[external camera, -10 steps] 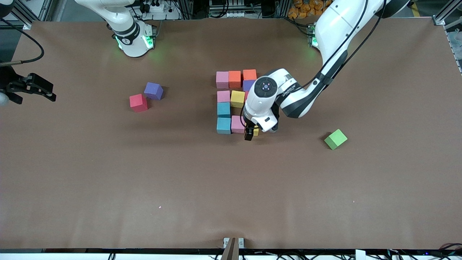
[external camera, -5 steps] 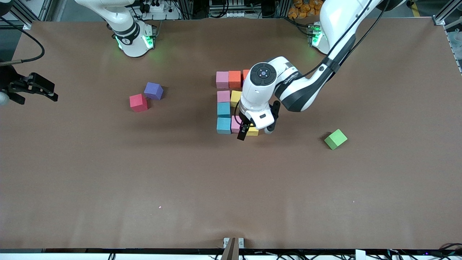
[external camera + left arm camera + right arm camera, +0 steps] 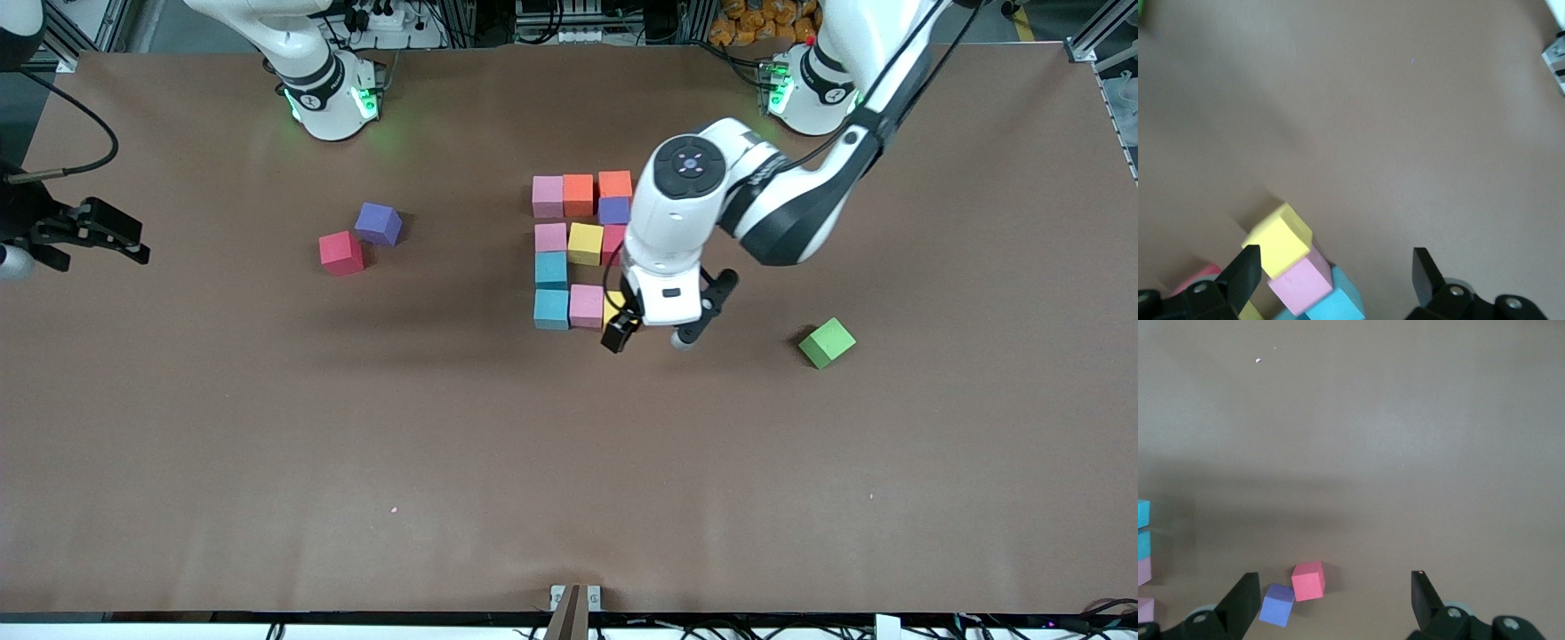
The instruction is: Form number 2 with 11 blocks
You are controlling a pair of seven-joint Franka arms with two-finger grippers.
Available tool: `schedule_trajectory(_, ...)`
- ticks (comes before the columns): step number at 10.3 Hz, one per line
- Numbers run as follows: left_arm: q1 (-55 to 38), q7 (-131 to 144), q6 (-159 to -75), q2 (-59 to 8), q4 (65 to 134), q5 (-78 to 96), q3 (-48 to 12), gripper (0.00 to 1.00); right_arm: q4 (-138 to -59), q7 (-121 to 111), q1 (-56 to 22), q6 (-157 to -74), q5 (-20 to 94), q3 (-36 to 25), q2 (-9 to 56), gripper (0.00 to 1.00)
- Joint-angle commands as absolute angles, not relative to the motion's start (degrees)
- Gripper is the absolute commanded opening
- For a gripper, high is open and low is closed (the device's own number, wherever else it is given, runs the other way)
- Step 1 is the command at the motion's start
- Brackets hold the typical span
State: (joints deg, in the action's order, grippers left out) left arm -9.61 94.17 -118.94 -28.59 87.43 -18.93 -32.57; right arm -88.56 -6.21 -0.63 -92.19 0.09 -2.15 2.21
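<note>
The number 2 is laid out on the brown table, toward the edge where the arms' bases stand and near the middle of the table's length. Its top row is made of a pink cube and two orange cubes; a purple cube sits under the orange one at the left arm's end. The middle row is formed by a pink cube, a yellow cube and a crimson cube partly hidden by the arm. Two light blue cubes are stacked below, and the bottom row is completed by a pink cube and a yellow cube, mostly covered in the front view.

The left gripper is held over the table just beside that bottom yellow cube, its jaws spread wide and nothing between them. The right gripper is parked at the table's edge at the right arm's end, jaws wide and empty; that arm waits.

A loose red cube and a second purple cube lie touching toward the right arm's end. A green cube lies toward the left arm's end.
</note>
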Motion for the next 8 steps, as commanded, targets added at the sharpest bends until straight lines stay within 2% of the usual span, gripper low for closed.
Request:
schedule_trajectory(1, -7.13, 83.19, -114.37, -24.71, 88.24, -18.11, -32.78, 1.00, -87.36, -5.45, 0.35, -92.02, -1.05, -1.58, 2.46, 1.00)
schedule_trajectory(8, 2.97, 46.46, -102.85, -16.80, 88.33, -14.51, -33.05, 1.00, -87.19, -5.36, 0.53, -92.72, -1.14, -1.58, 2.46, 1.00)
